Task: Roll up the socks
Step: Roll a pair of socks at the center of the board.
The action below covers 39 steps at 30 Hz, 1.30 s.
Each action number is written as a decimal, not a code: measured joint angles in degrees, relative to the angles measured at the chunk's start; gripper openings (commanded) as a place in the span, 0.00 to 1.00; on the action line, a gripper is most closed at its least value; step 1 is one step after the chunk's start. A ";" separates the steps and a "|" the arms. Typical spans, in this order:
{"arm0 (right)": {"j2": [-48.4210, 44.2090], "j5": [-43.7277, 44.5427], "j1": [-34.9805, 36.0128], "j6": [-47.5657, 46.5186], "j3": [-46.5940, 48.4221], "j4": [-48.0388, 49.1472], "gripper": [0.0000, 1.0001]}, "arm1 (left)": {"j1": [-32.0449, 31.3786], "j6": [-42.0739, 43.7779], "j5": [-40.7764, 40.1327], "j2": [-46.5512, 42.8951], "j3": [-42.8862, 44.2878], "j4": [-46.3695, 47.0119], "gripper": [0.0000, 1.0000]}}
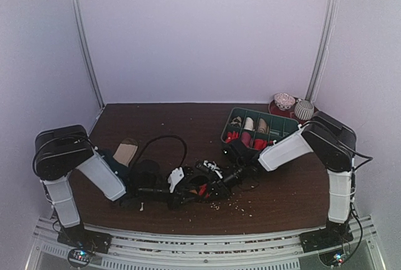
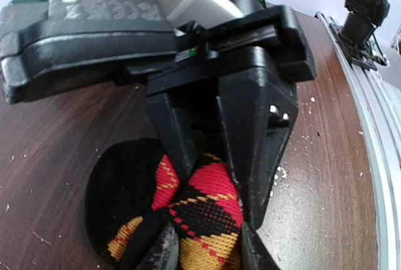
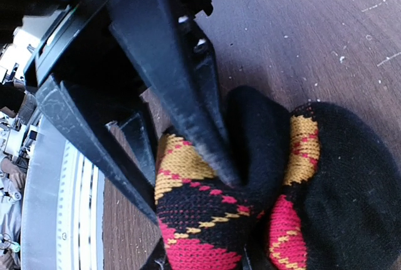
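Your left gripper [image 3: 188, 196] and right gripper [image 2: 214, 200] each clamp the argyle sock [image 2: 122, 185] from opposite sides, apparently pinning its bunched fold for rolling.

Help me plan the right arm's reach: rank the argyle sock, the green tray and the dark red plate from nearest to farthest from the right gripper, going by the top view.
1. argyle sock: pinched in the right gripper, front centre of the table.
2. green tray: behind the gripper, to the right.
3. dark red plate: beyond the tray, back right corner.
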 measured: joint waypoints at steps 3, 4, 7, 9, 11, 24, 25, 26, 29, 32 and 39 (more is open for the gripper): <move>0.00 -0.26 -0.22 -0.39 0.24 -0.90 0.26 | 0.02 -0.02 0.68 0.11 0.07 0.04 0.00; 0.00 -0.42 -0.35 -0.50 0.31 -1.27 0.27 | 0.02 0.02 1.01 0.09 0.07 0.02 0.00; 0.00 -0.61 -0.46 -0.81 0.66 -2.08 0.29 | 0.02 -0.15 1.20 0.09 0.13 -0.28 0.00; -0.13 -0.61 -0.48 -0.85 0.87 -2.69 0.31 | 0.02 -0.57 1.29 0.24 0.66 -1.64 0.00; -1.09 0.28 -0.63 -0.76 0.59 -3.26 0.35 | 0.02 -1.40 1.36 0.72 2.32 -3.65 0.00; -24.52 26.03 1.64 -9.16 -15.50 -2.03 0.54 | 1.51 -8.44 7.74 5.27 15.23 -18.47 0.00; -26.82 27.34 2.49 -10.62 -16.83 -0.61 0.54 | 2.01 -9.01 8.96 5.44 15.63 -19.17 0.00; -29.11 28.46 3.56 -11.80 -18.01 0.90 0.54 | 2.43 -9.42 9.99 5.53 15.93 -19.74 0.00; -31.43 30.62 5.77 -14.40 -19.12 3.89 0.55 | 3.58 -10.49 12.81 5.73 16.57 -21.35 0.00; -30.69 32.41 6.91 -16.09 -19.21 5.14 0.55 | 4.37 -11.08 14.91 5.84 17.38 -23.30 0.00; -25.53 36.76 7.93 -18.21 -19.19 5.95 0.54 | 5.31 -11.47 18.03 5.88 18.29 -26.29 0.00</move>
